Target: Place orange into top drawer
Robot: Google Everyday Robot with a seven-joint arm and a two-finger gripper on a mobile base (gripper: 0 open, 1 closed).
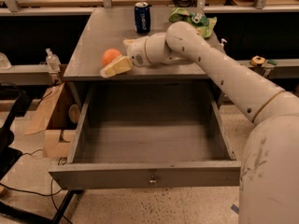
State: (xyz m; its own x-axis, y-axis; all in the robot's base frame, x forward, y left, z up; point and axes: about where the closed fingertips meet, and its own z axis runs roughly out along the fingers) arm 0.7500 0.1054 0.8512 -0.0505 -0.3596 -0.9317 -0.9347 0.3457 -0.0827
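Observation:
The orange (110, 56) sits on the grey table top (98, 36) near its front left edge. My gripper (117, 56) reaches in from the right at table height. Its near yellowish finger (114, 68) lies just in front of the orange and the far finger shows behind it, so the jaws stand open about the fruit. The top drawer (145, 174) is pulled fully out below the table edge. Its inside is bare, and a small metal knob (152, 180) sits at the centre of its front panel.
A blue soda can (142, 17) stands at the back of the table, and a green snack bag (194, 20) lies at the back right. A clear bottle (52, 59) stands on a shelf to the left. Cardboard boxes (53, 125) sit on the floor left of the drawer.

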